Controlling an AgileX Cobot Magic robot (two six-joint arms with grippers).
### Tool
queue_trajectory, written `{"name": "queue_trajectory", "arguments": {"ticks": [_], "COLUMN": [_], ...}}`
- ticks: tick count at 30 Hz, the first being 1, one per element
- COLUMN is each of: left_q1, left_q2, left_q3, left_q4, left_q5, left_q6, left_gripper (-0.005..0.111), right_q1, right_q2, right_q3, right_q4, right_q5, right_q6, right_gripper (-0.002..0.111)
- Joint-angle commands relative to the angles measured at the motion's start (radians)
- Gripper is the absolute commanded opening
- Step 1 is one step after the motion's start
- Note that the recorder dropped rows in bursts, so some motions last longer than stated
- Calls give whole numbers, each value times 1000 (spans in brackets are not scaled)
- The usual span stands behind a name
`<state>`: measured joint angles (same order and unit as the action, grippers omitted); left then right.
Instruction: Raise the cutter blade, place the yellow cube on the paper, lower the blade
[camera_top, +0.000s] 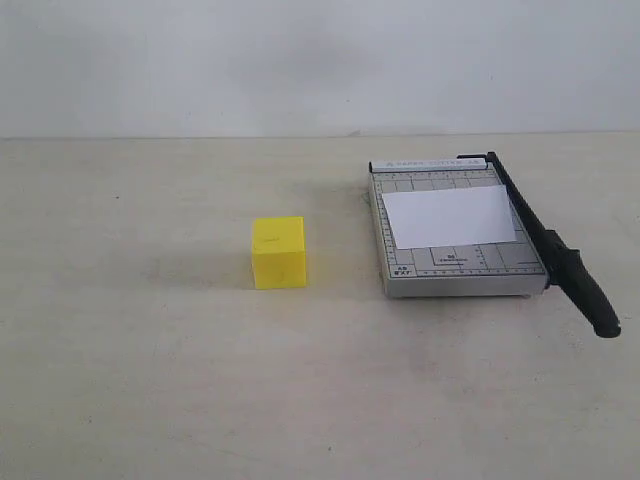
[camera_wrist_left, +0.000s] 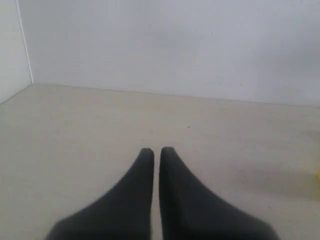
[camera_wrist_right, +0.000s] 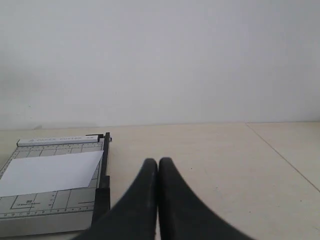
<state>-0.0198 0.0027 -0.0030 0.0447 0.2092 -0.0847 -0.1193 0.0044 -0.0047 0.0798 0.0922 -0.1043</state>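
Note:
The yellow cube (camera_top: 279, 252) stands on the beige table, left of the grey gridded cutter base (camera_top: 455, 266). The white paper (camera_top: 449, 216) lies flat on that base. Along the base's right edge the black cutter blade (camera_top: 548, 243) lies lowered, its thick handle reaching past the front corner. Neither gripper shows in the exterior view. My left gripper (camera_wrist_left: 156, 150) is shut and empty over bare table, with a yellow sliver of the cube (camera_wrist_left: 318, 174) at the frame's edge. My right gripper (camera_wrist_right: 158, 161) is shut and empty, beside the blade (camera_wrist_right: 103, 175) and the paper (camera_wrist_right: 50, 171).
A pale wall rises behind the table's far edge. Bare beige tabletop (camera_top: 140, 380) lies in front of and to the left of the cube.

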Motion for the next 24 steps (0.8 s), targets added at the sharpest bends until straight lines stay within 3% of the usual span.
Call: {"name": "queue_trajectory", "arguments": {"ticks": [1, 19, 24], "left_q1": [-1, -1, -1], "left_q2": [-3, -3, -3], "left_q3": [3, 3, 3], "left_q4": [-4, -4, -4], "left_q5": [-1, 1, -3], "left_q6": [3, 3, 3], "left_gripper": [4, 4, 4], "right_q1": [1, 1, 1], "right_q2": [-4, -4, -4], "right_q3": [5, 5, 5], "right_q4": [-2, -12, -8], "right_q5": [-6, -6, -86], "right_q6": [-6, -53, -53], "right_gripper": [0, 0, 0]}}
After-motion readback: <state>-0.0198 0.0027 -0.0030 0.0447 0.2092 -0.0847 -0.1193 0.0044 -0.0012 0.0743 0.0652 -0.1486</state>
